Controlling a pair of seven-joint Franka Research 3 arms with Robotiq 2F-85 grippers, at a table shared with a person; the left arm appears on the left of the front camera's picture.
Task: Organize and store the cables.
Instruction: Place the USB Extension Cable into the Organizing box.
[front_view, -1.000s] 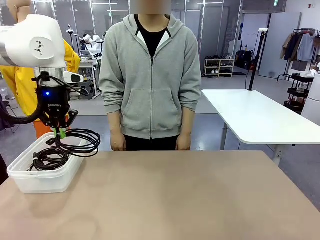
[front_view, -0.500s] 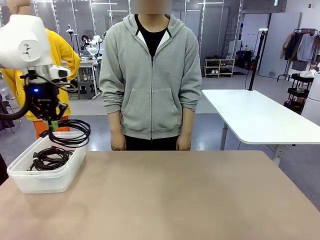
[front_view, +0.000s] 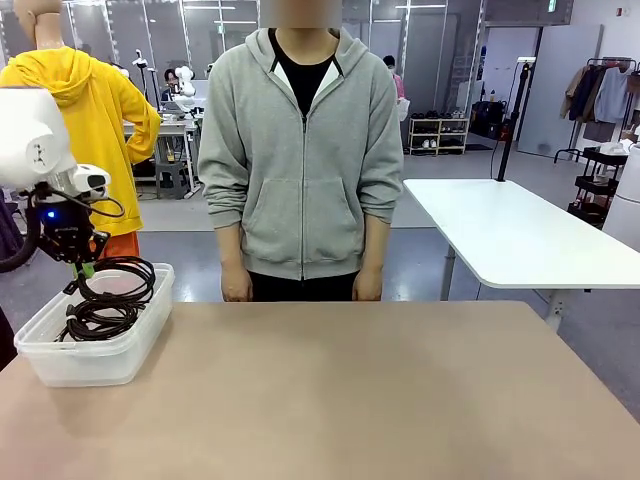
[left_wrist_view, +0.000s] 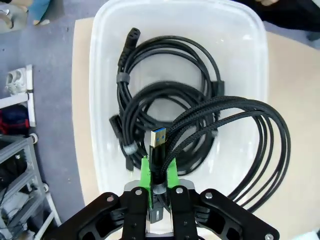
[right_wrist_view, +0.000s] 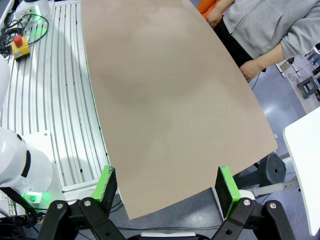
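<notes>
My left gripper (front_view: 82, 268) hangs over the far end of a clear plastic bin (front_view: 60, 365) at the table's left. It is shut on a coiled black braided cable (front_view: 118, 277) that dangles just above the bin. Seen from the left wrist, the green fingers (left_wrist_view: 145, 172) pinch this cable (left_wrist_view: 250, 117) beside its blue-tipped USB plug (left_wrist_view: 157, 136), and part of the coil hangs past the bin's rim (left_wrist_view: 95, 100). Two more coiled black cables (left_wrist_view: 165, 65) lie inside the bin (front_view: 100, 318). My right gripper (right_wrist_view: 165, 187) is open above the bare tabletop (right_wrist_view: 160, 100).
A person in a grey hoodie (front_view: 300, 150) stands at the far edge of the table, hands (front_view: 237, 290) down by the edge. The tan tabletop (front_view: 380, 390) spreads wide to the right of the bin. A white table (front_view: 510, 235) stands beyond at the right.
My left arm has carried the cable coil leftward, from the bin's right rim to above the bin's far end. The coil still hangs from the shut fingers.
</notes>
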